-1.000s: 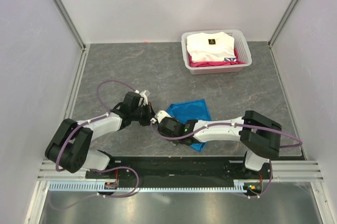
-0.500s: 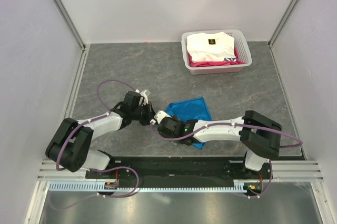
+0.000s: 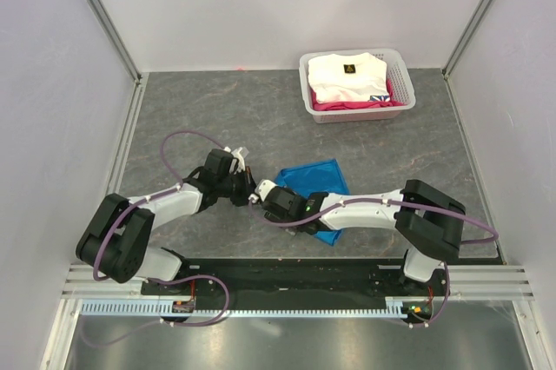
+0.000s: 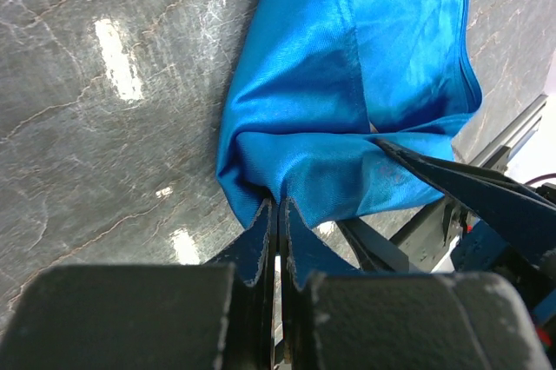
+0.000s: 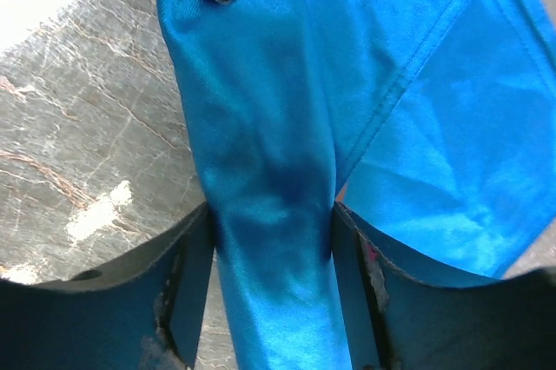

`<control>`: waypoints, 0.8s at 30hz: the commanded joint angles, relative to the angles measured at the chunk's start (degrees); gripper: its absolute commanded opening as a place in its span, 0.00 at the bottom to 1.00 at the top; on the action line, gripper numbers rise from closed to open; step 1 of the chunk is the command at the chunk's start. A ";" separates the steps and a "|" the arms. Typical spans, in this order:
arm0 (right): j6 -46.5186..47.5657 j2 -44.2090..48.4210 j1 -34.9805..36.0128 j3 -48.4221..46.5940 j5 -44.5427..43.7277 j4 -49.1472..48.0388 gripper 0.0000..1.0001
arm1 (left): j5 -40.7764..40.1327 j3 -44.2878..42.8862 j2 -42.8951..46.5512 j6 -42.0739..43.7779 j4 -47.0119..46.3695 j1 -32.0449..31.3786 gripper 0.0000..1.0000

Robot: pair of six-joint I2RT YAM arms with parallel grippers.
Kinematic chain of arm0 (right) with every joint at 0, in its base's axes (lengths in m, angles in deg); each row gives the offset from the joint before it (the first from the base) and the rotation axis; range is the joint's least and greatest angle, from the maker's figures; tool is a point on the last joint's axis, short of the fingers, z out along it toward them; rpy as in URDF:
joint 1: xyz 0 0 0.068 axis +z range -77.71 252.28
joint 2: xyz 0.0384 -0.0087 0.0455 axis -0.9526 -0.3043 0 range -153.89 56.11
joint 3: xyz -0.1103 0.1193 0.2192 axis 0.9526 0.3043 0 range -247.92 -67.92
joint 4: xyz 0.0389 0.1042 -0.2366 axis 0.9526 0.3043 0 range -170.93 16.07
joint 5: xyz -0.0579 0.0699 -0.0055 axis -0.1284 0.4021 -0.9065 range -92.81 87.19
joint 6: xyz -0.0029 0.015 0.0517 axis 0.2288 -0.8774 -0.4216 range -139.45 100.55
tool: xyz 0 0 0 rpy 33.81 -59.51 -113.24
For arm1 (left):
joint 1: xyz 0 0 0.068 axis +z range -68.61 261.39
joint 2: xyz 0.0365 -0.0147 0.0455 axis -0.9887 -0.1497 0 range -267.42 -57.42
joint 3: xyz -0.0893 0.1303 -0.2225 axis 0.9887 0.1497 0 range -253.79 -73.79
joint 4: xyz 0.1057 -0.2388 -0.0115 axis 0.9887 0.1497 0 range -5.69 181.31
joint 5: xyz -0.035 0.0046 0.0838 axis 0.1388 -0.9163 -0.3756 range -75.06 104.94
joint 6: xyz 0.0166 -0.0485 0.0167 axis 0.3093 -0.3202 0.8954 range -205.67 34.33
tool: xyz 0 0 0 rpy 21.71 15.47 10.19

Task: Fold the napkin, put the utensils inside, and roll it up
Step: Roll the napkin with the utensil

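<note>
1. Top view: you're late in the job. The napkin lies folded on the table, now being rolled up. I can't spot the utensils anywhere, so they should be inside already, and rolling is under way. The left pincer and right pincer meet at its near-left corner, and the cloth spreads out toward 3 o'clock from them.
2. Left wrist: your left pincer is clamped tight on a bunched fold. The napkin fans away toward 12 to 1 o'clock.
3. Right wrist: your right pincer stands about half open with a gathered strip filling the gap and touching both fingers. It looks like a hold to me. The rest of the napkin spreads toward 1 to 2 o'clock.
</note>
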 commanded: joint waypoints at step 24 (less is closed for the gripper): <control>-3.48 -0.81 -15.97 -0.21 52.33 1.87 0.20 | -5.42 5.44 17.77 6.34 -0.37 0.97 0.73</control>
